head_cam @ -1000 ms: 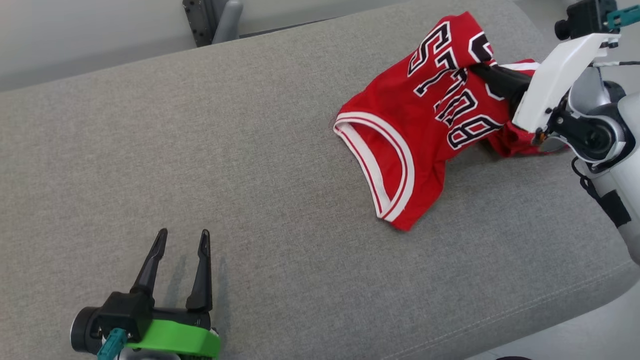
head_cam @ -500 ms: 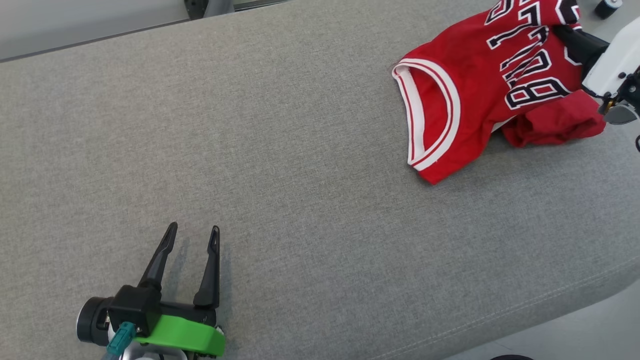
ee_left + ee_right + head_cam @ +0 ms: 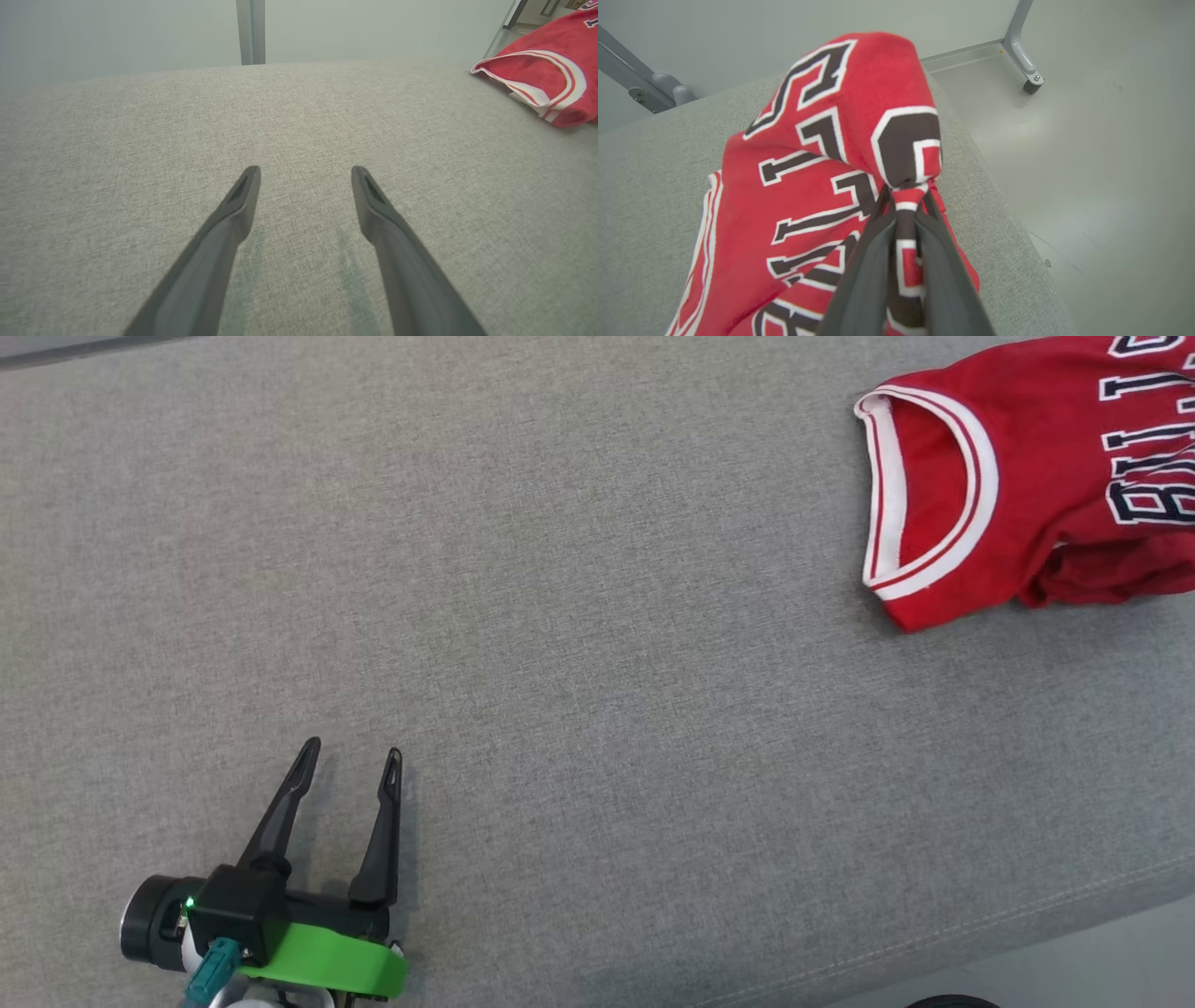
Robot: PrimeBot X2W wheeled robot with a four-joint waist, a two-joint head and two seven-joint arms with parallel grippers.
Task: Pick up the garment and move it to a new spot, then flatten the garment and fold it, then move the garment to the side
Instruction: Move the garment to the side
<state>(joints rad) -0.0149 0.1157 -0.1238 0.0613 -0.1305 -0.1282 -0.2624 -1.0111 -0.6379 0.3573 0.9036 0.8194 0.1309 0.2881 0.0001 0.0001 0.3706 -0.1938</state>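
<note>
A red sleeveless jersey with white-edged black lettering and white-and-red striped trim (image 3: 1027, 476) is seen at the far right corner of a broad grey fabric-covered cushion (image 3: 597, 616), with its trimmed opening turned toward the middle of the cushion and its lettered part cut off by the right edge of the head view. In the right wrist view the jersey (image 3: 822, 177) is gripped by the right gripper (image 3: 906, 193): the two dark fingers are closed almost together on a bunched fold of lettered cloth, and above the pinch the fabric is drawn up into a peak, while the rest is draped down onto the cushion (image 3: 644, 163). Close beside the jersey the cushion's right edge is seen, and beyond it a pale grey floor (image 3: 1087, 140) and a grey metal leg on a caster (image 3: 1024, 46). The left gripper (image 3: 353, 749) is held low over the cushion near its front left part, well apart from the jersey. In the left wrist view its jaws (image 3: 304, 170) are spread wide with nothing between them, bare cushion (image 3: 299, 102) is seen in the gap, and the jersey (image 3: 546, 88) lies far off at the upper right.
</note>
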